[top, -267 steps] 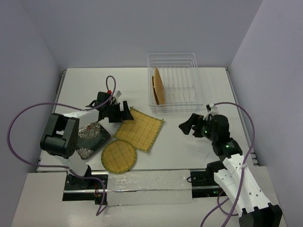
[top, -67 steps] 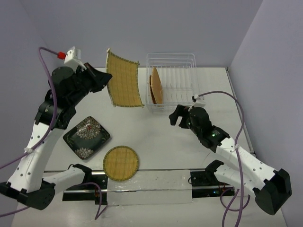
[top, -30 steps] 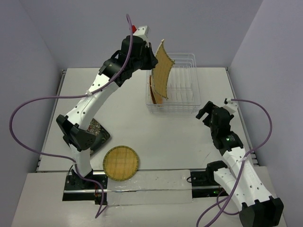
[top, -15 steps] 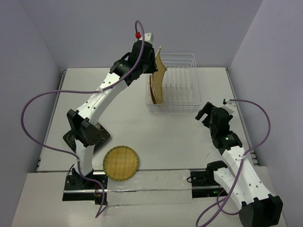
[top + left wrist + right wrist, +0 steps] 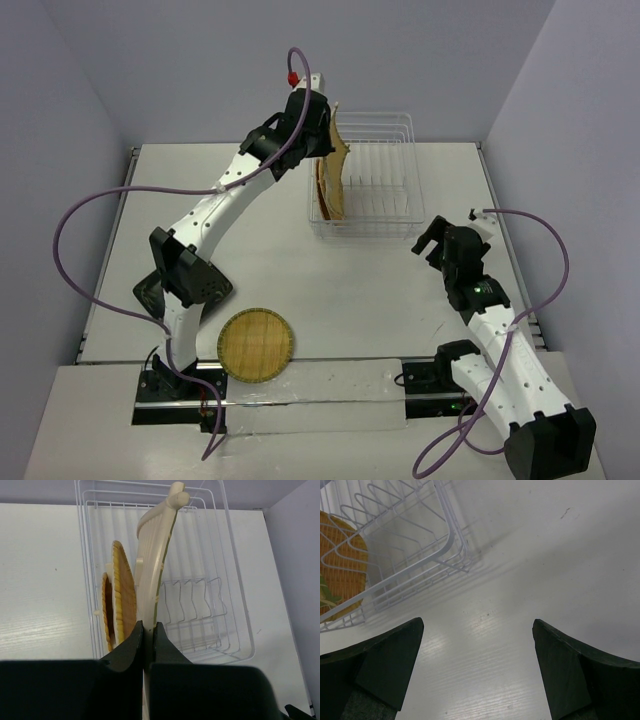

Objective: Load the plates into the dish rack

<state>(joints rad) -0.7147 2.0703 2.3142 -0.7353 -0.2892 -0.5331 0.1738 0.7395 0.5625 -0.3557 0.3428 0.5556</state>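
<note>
Above the white table [image 5: 300, 255], the yellow square plate [image 5: 156, 550] is gripped edge-on by the clenched left gripper [image 5: 148, 628] over the dish rack [image 5: 385, 190], just beside two orange plates [image 5: 124, 595] standing there, the right gripper [image 5: 477, 625] spread empty; if lowered tilted, those could be knocked.

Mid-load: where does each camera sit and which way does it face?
Top external: above and behind the bases, looking down on the table; both arms show.
Left wrist: on the raised left gripper, looking past its shut fingers and yellow square plate into the dish rack.
Right wrist: low, facing the rack's corner; open right gripper shows.
Shared: the rack.
</note>
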